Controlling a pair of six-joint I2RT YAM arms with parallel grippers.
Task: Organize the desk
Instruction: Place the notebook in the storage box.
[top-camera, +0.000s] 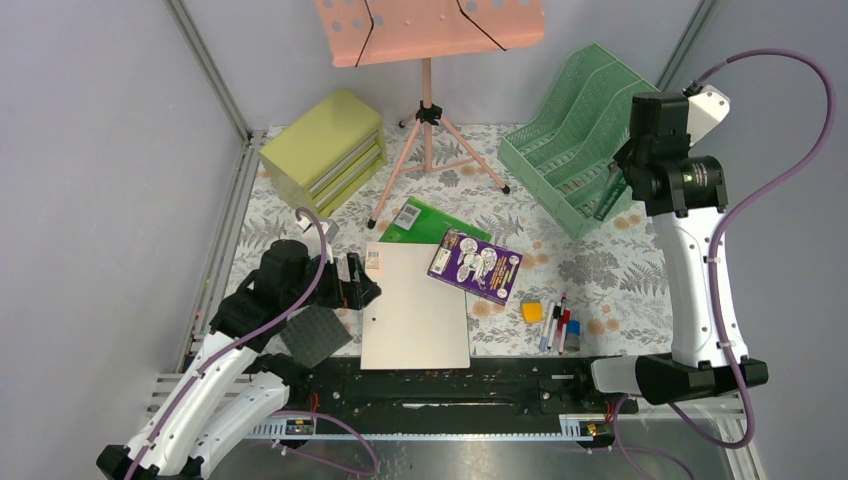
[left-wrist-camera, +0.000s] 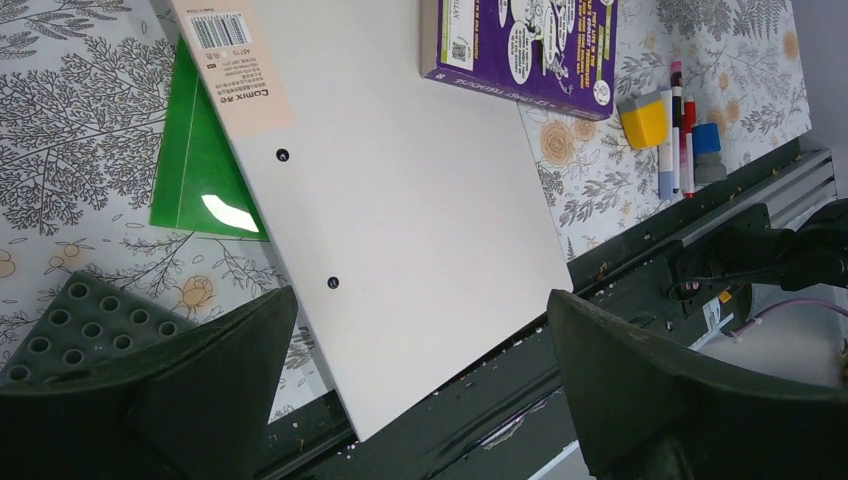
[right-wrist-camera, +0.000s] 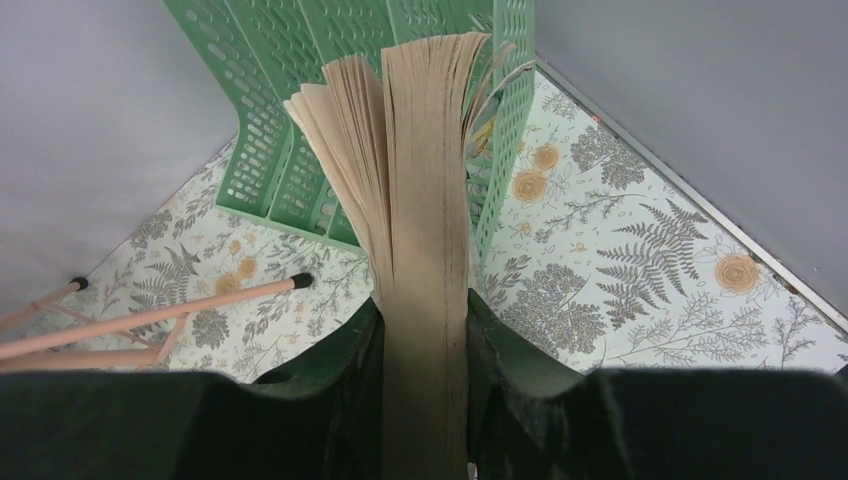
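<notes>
The desk (top-camera: 590, 270) has a whitish top printed with ferns and orange flowers. My right gripper (right-wrist-camera: 424, 300) is shut on a thick book (right-wrist-camera: 425, 150), page edges facing the camera, its far end at the mint-green file rack (right-wrist-camera: 270, 120). From above, this gripper (top-camera: 625, 175) hangs at the rack's (top-camera: 565, 140) right end with the dark book (top-camera: 608, 200) below it. My left gripper (left-wrist-camera: 420, 300) is wide open and empty, well above the desk at the left edge of a white folder (left-wrist-camera: 400, 180). It (top-camera: 365, 285) sits at that folder's (top-camera: 415, 305) left side.
A green folder (top-camera: 425, 222) lies under the white one, a purple book (top-camera: 475, 265) on its far right corner. A yellow block (top-camera: 532, 311) and pens (top-camera: 558, 325) lie front right, a grey studded plate (top-camera: 315, 335) front left. An olive drawer cabinet (top-camera: 325, 150) and pink music stand (top-camera: 430, 30) stand behind.
</notes>
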